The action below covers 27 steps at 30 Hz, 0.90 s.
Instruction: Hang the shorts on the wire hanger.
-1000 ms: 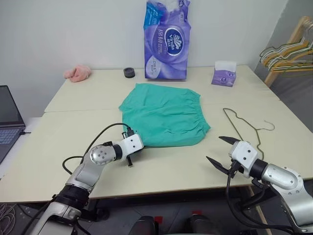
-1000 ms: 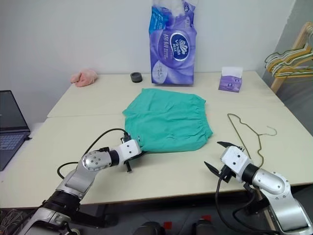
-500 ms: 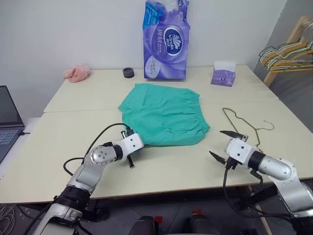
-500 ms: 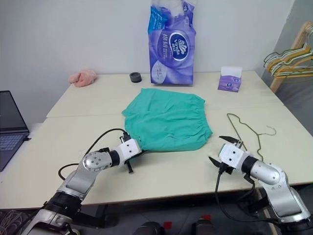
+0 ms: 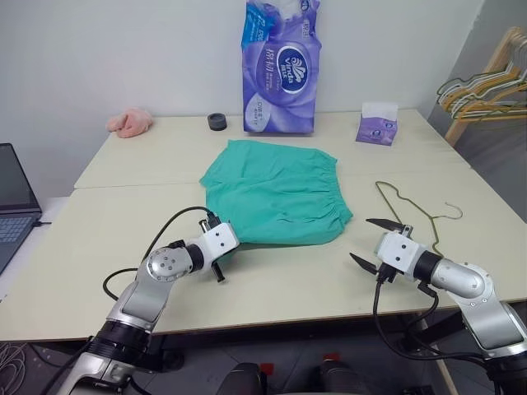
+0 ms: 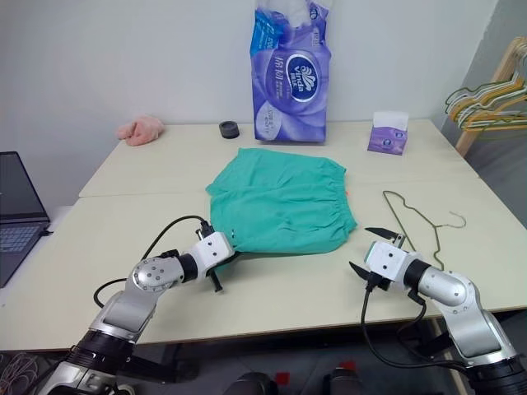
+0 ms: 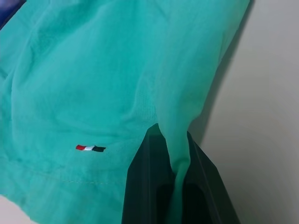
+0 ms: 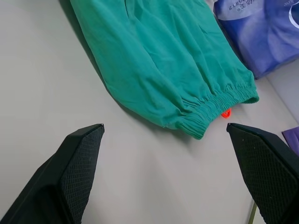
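Lying flat mid-table [image 5: 123, 177]: the shorts [image 5: 276, 193], waistband facing the wire hanger [image 5: 412, 210], well apart from it. Pinching the shorts' near left hem, fingers clamped on a fold of cloth: left gripper [image 7: 180, 186]. Hovering with fingers spread wide, between shorts and hanger, holding nothing: right gripper [image 5: 372, 242].

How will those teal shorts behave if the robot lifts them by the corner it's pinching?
The shorts will probably go limp and drape: the cloth already folds and bunches where the left gripper has its jaws shut on the hem. They look thin and light, so they should lift easily. The gathered waistband may sag and swing rather than hold open.
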{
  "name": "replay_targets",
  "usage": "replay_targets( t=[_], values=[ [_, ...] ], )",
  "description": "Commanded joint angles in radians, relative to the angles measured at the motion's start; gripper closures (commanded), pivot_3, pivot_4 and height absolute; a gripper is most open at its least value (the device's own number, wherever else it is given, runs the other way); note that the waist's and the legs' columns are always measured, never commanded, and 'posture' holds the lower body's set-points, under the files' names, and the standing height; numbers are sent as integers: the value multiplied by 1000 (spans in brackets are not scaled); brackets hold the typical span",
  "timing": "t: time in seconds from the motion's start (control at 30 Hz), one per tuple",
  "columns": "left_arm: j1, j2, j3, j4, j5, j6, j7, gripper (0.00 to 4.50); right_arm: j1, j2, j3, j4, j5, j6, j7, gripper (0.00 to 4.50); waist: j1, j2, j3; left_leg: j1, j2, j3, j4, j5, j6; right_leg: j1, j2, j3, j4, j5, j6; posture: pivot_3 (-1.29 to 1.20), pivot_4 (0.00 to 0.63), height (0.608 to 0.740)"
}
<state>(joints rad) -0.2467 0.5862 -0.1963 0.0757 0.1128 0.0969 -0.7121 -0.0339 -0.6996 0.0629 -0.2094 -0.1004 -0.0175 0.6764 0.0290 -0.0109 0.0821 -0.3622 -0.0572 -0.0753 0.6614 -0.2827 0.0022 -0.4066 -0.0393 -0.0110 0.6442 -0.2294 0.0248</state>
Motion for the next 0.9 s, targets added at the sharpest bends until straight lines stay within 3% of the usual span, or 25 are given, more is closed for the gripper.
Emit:
replay_targets(
  t=[0.03, 0.4, 0.57, 0.9],
  values=[
    [-3, 5, 31, -50, -17, 3, 4, 4475, -36, -6, 4, 3, -15, -33, 1, 0, 0, 0, 0, 0, 0, 0, 0, 0, 0, 0, 0, 0, 0, 0, 0, 61, 73, 740],
    [30, 10, 45, -105, -26, 35, 8, 4475, -119, 3, 61, 88, -83, -96, -12, 0, 9, 0, 1, 0, 0, 0, 0, 0, 0, 0, 0, 0, 0, 0, 0, 87, 80, 740],
    [23, 10, 51, -113, -29, 46, 6, 4475, -225, -17, 168, 239, -261, -236, -60, 0, 9, 0, 5, 0, 0, 0, 0, 0, 0, 0, 0, 0, 0, 0, 0, 84, 79, 740],
    [1, 9, 75, -125, -41, 64, 9, 4475, -408, 46, 259, 523, -405, -331, -173, 0, 21, -1, 7, 0, 0, 0, 0, 0, 0, 0, 0, 0, 1, 3, -5, 89, 64, 740]
  ],
)
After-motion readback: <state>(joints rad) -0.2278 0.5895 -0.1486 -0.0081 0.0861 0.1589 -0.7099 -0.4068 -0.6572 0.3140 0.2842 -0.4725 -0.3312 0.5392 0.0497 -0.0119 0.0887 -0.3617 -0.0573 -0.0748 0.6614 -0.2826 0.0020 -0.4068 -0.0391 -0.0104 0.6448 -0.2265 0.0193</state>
